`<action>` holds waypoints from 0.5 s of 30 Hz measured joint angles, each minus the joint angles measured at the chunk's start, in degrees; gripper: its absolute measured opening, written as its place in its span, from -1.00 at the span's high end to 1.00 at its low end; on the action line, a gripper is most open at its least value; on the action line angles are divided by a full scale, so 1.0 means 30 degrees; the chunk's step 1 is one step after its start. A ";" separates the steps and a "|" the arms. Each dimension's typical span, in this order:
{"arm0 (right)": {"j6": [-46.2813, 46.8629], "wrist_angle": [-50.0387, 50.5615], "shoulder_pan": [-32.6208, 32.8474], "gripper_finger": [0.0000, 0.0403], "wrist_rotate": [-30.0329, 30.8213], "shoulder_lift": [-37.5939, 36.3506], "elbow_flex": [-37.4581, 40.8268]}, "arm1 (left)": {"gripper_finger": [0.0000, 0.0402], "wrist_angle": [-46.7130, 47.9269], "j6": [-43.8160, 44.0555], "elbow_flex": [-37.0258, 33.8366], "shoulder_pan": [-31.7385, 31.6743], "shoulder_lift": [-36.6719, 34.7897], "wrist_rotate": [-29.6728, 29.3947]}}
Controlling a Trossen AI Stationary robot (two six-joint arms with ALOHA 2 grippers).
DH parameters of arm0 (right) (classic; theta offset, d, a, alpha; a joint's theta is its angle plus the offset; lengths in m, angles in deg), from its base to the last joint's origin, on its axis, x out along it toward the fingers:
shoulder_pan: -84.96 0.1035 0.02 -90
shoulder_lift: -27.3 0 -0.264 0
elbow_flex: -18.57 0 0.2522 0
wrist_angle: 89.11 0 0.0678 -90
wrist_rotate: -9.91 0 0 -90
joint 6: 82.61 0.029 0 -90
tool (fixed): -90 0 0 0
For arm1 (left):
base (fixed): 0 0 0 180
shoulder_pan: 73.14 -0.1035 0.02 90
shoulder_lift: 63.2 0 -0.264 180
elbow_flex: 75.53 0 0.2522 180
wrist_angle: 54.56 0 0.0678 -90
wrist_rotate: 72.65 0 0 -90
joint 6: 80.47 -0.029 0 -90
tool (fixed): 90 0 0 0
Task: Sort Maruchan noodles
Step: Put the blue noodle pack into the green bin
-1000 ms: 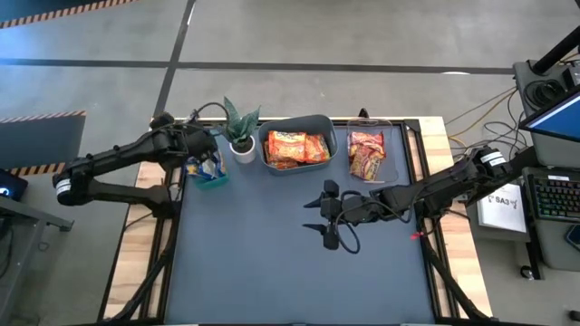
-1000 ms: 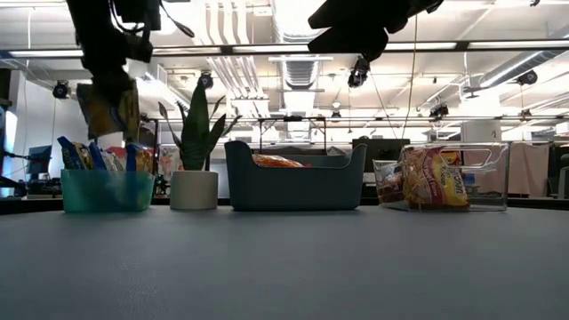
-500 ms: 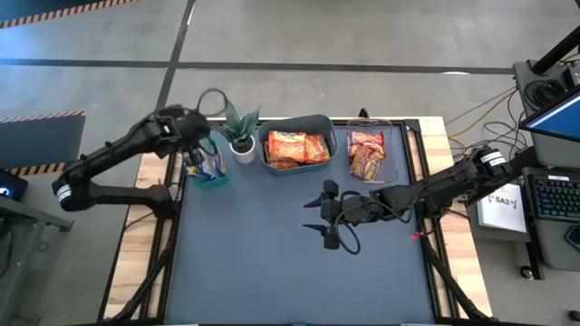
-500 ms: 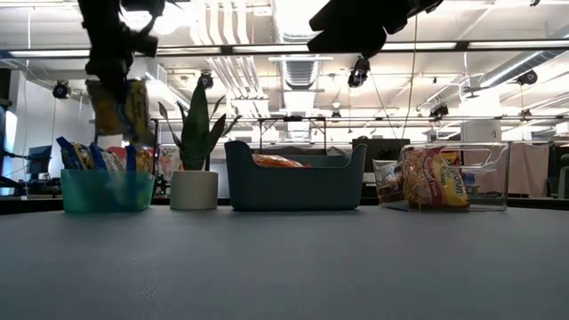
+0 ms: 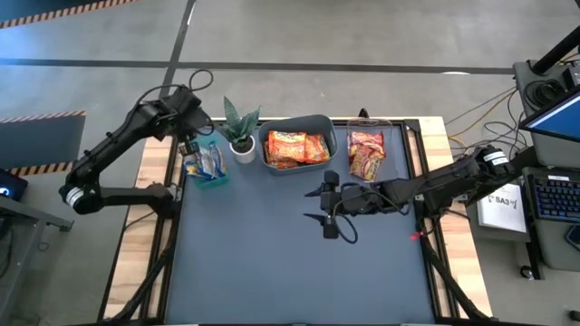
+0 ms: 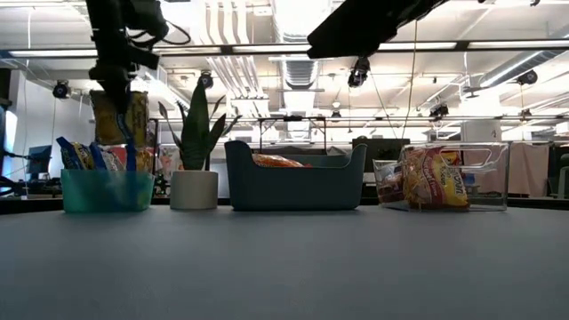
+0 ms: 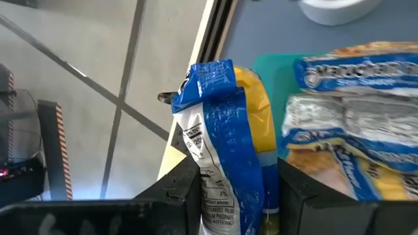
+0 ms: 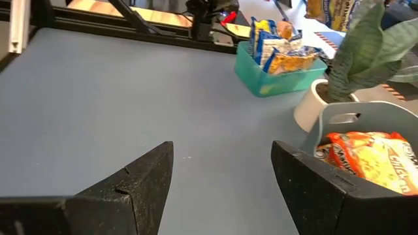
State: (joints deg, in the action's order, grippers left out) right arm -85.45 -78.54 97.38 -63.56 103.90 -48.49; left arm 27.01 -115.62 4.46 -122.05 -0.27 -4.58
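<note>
Left gripper [image 7: 238, 196] clenched on crinkly blue-yellow packet [image 7: 225, 137] above teal bin [image 5: 210, 180]; right gripper [image 8: 222, 189] released, empty

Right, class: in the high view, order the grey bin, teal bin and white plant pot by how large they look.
1. grey bin
2. teal bin
3. white plant pot
All stand along the table's far edge, so nearness hardly skews this.

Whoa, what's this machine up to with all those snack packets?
It is sorting noodle packets into bins by kind. The left hand holds a blue-and-yellow packet up over the teal bin, which has more like it. The right hand hovers open over the table's middle, waiting.
</note>
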 joint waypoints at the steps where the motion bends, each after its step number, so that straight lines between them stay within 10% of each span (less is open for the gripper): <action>1: -0.0089 0.0011 -0.0134 -0.23 -0.0007 0.0000 0.0000 | 0.50 -0.0247 -0.0104 -0.0056 -0.0150 0.0144 0.0004; 15: 0.0149 0.0011 -0.0780 -0.24 -0.0649 0.0036 0.0085 | 0.50 -0.0757 -0.1119 -0.0124 -0.0919 0.2219 0.1032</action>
State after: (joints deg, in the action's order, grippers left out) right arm -85.00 -78.51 95.04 -65.51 104.00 -48.23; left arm 24.74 -118.97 4.09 -124.81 6.39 -1.48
